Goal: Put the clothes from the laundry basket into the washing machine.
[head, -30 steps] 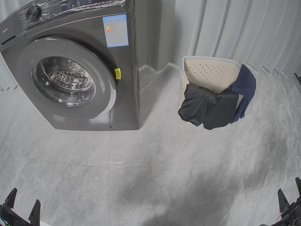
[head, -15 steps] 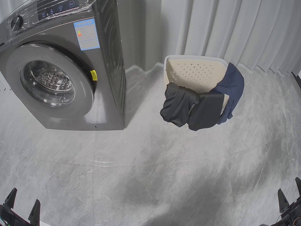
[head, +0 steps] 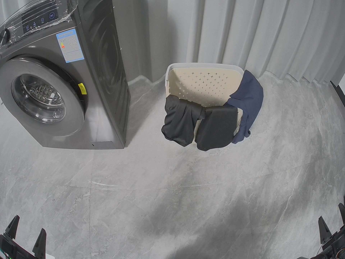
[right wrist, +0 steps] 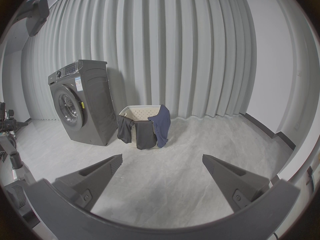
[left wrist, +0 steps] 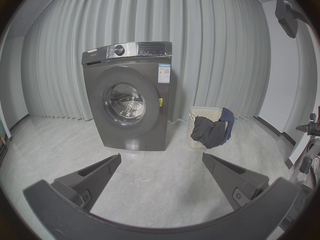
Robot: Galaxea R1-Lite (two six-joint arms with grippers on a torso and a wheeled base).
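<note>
A cream laundry basket stands on the floor by the curtain, right of the grey washing machine. Dark grey clothes hang over the basket's front rim and a navy garment drapes over its right side. The machine's round door is closed. My left gripper is open and empty at the lower left of the head view, far from the basket. At the lower right my right gripper is also open with nothing in it. The wrist views show the basket and the machine well ahead of both grippers.
Pleated white curtains run along the back wall behind the machine and basket. A wide stretch of grey marble floor lies between the grippers and the basket. A dark skirting edge runs along the right wall.
The head view has swung to the right, so machine and basket have shifted left in the picture. Both grippers hold the same spots at the bottom corners.
</note>
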